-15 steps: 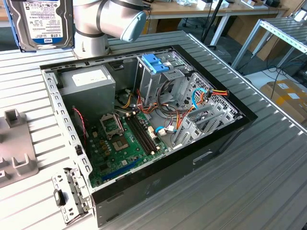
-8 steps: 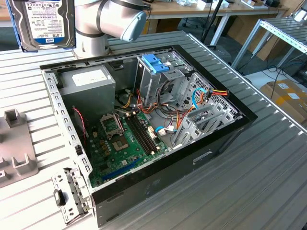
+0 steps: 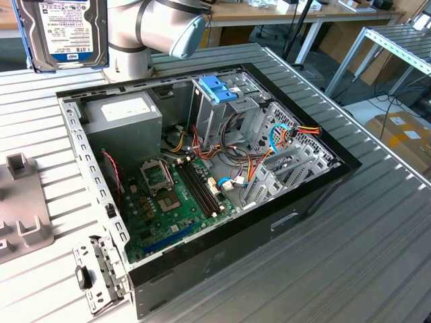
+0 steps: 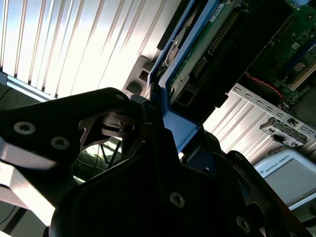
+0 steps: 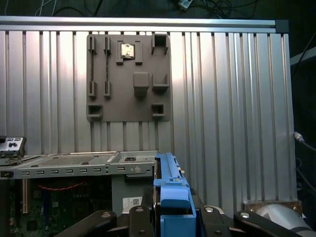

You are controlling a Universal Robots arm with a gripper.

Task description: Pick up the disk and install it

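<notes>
A ribbed aluminium table (image 3: 377,256) runs under everything, with workshop benches and cardboard boxes behind it; on it lies an open black desktop computer case (image 3: 222,259), side panel off, insides facing up; my own grey arm (image 3: 135,33) rises just behind the case's far wall. Inside the case a green motherboard (image 3: 175,195) covers the floor; a grey box-shaped power supply (image 3: 124,114) sits in the corner nearest my arm; a bare metal drive cage (image 3: 229,118) stands upright beside the board, with a blue plastic bracket (image 3: 219,87) on top and a tangle of coloured cables (image 3: 269,145) just beside it. A flat grey fixture plate with moulded holders (image 5: 129,79) lies on the table, apart from the case.

My jaws are pinching the flat grey-silver metal disk in its bright blue plastic carrier frame (image 3: 64,33); in the exterior view it hangs clear of the table at the upper left, label side out, well apart from the cage; in both wrist views the blue frame (image 4: 170,123) sits clamped between my black links.

I judge the pick-up done and the carry to the case in hand, the install not yet made; seating it would call for squaring the frame with the cage's bay and staying clear of those cables.
</notes>
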